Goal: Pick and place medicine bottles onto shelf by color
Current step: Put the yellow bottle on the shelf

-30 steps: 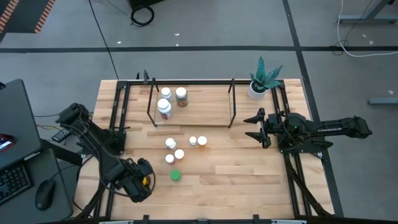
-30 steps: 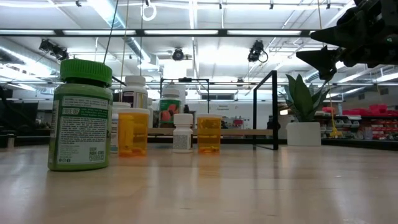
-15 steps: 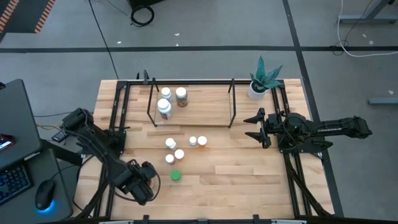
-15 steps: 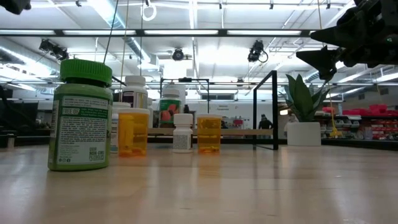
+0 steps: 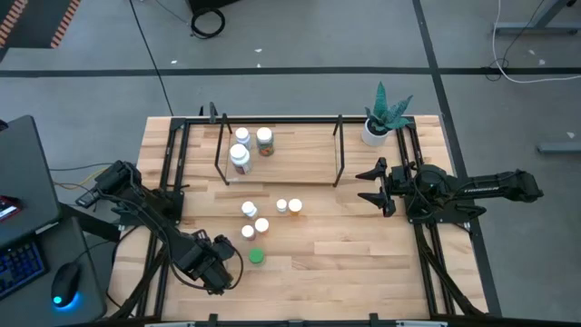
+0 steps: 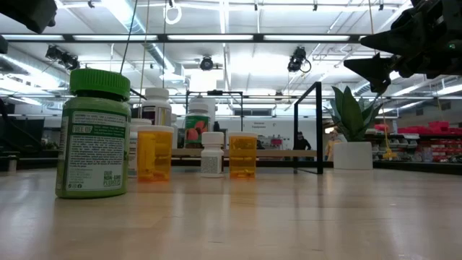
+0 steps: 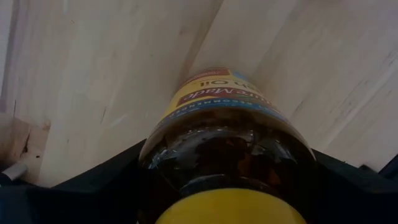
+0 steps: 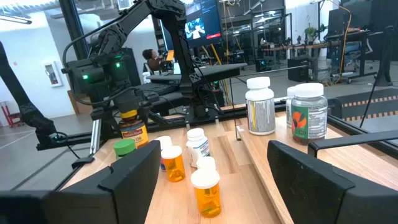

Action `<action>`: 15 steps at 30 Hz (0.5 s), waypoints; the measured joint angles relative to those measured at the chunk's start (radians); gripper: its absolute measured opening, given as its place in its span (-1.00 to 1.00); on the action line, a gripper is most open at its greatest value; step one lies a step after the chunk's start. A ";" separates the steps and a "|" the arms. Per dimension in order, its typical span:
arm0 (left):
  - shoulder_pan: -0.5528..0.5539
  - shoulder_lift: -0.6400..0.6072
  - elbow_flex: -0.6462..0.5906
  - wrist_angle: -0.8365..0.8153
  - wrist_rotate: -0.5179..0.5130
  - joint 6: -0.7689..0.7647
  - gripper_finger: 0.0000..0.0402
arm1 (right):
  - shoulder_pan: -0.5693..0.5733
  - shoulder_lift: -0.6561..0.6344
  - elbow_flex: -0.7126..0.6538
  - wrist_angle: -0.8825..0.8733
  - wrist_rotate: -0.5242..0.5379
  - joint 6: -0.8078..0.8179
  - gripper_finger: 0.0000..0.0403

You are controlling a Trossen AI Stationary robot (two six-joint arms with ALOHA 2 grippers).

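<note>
Your left claw (image 5: 218, 263) sits low at the near-left corner of the worktop (image 5: 363, 245), its fingers on either side of an amber fish-oil bottle (image 7: 227, 155) with a yellow cap. Whether they have clamped on it yet I cannot tell (the wrist view shows the bottle filling the gap, nothing more). Your right claw (image 5: 368, 184) waits with its fingers spread and nothing between them, at the right of the worktop, just beside the shelf's right end.

By my reckoning the job is early. Three bottles stand on the shelf (image 5: 309, 150): two white bottles (image 5: 241, 156) and a red-labelled bottle (image 5: 264, 140) at its left end. The green bottle (image 5: 257, 256) stands loose on the worktop just beside the left claw, and a cluster of small bottles (image 5: 268, 216), orange ones and white ones with white caps, stands between it and the shelf. So you have six loose bottles, plus the amber one, left to place by colour.
</note>
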 joint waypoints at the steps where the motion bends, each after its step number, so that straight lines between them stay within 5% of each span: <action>1: 0.002 0.000 0.000 -0.001 0.000 0.000 0.64 | 0.000 0.000 0.000 0.000 0.000 0.000 0.50; 15: 0.075 -0.031 0.079 -0.166 0.014 0.111 0.65 | 0.000 0.000 0.000 0.000 0.000 0.000 0.50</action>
